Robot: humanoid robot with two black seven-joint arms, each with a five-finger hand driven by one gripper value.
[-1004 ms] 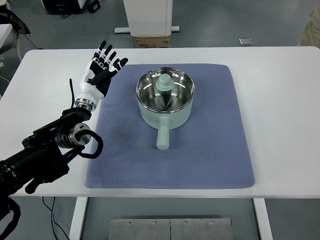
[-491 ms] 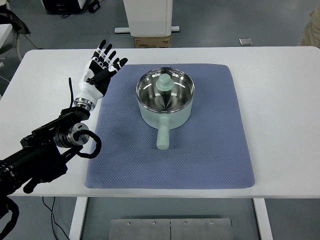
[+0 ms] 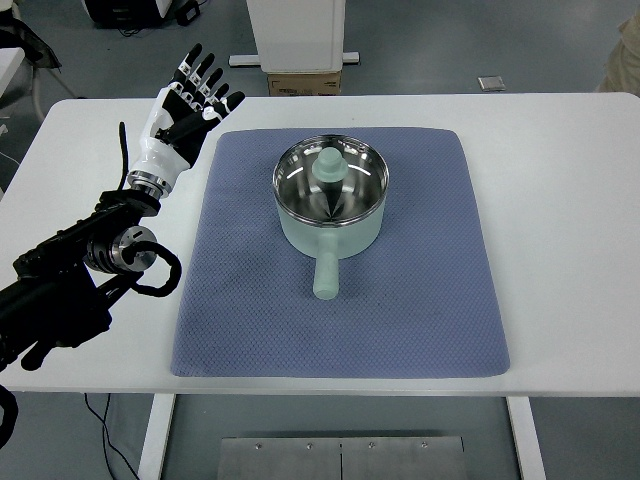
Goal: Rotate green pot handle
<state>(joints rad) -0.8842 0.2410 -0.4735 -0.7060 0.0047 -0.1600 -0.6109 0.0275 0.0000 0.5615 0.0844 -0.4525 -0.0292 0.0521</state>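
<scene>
A pale green pot [image 3: 331, 194] with a shiny steel inside stands on a blue-grey mat [image 3: 340, 250] in the middle of the table. Its green handle [image 3: 326, 274] points toward the table's near edge. My left hand [image 3: 185, 107] is open with the fingers spread, raised above the table to the left of the mat and well apart from the pot. It holds nothing. My right arm is out of view.
The white table [image 3: 560, 200] carries the mat. My left forearm [image 3: 80, 275] with a looped black cable lies over the table's left part. A cardboard box [image 3: 303, 83] and a white stand base sit on the floor beyond the far edge.
My left hand has risen a little, still well apart from the pot. The pot and its handle have not moved.
</scene>
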